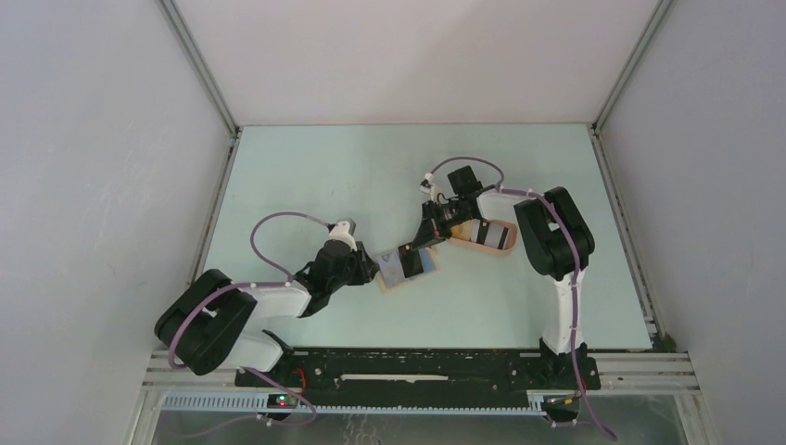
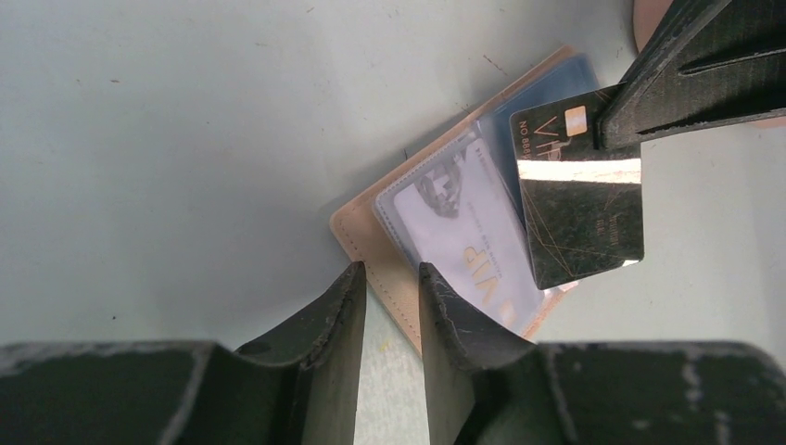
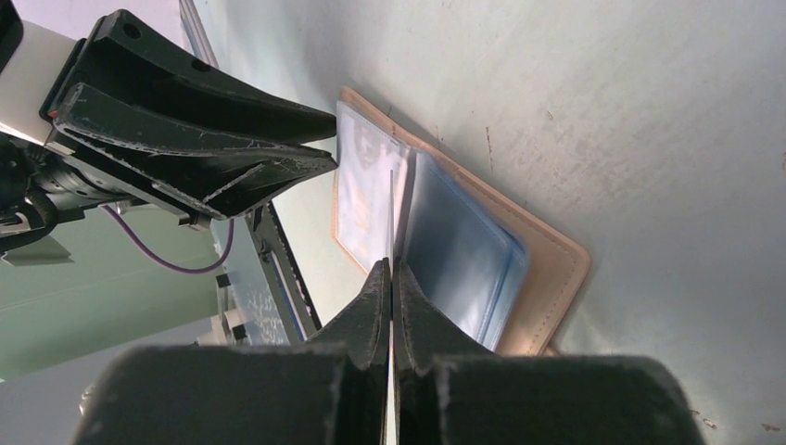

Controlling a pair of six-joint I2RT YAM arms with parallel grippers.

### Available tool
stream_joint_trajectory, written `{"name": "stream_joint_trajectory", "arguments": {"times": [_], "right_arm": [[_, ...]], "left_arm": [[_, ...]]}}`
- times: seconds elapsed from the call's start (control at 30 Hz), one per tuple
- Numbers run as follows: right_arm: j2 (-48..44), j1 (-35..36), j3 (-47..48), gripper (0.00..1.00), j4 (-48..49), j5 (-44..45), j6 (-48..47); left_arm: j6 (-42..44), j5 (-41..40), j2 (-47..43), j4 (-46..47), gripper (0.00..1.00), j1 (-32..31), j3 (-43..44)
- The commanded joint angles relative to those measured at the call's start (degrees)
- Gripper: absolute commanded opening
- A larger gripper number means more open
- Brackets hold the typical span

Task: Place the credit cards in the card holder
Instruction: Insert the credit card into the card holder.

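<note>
The tan card holder (image 1: pixel 424 273) (image 2: pixel 357 232) (image 3: pixel 556 269) lies open on the table, its clear sleeves up. A light blue-grey credit card (image 2: pixel 463 236) (image 3: pixel 360 185) sits in one sleeve. My right gripper (image 1: pixel 429 236) (image 3: pixel 390 264) is shut on a black credit card (image 2: pixel 579 209), held on edge over the holder's middle fold; it shows as a thin line (image 3: pixel 391 218) in the right wrist view. My left gripper (image 1: pixel 373 269) (image 2: pixel 391 278) is at the holder's left edge, jaws a little apart, the tan edge and bare table showing between them.
A peach-pink oval tray (image 1: pixel 486 248) (image 2: pixel 649 14) sits just behind the right gripper with a dark-banded card (image 1: pixel 500 235) in it. Grey walls close in the table on three sides. The arms' base rail (image 1: pixel 417 371) runs along the near edge.
</note>
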Motion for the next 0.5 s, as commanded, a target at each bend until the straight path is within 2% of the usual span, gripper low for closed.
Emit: {"name": "stream_joint_trajectory", "arguments": {"times": [0.0, 0.47], "right_arm": [[1.0, 0.8, 1.4, 0.0, -0.3, 1.6, -0.2], [-1.5, 1.5, -0.6, 0.0, 0.9, 8.9, 1.0]], "left_arm": [[1.3, 1.6, 1.3, -2.8, 0.33, 0.1, 0.0], [1.4, 0.1, 2.0, -3.3, 0.33, 0.4, 0.1]]}}
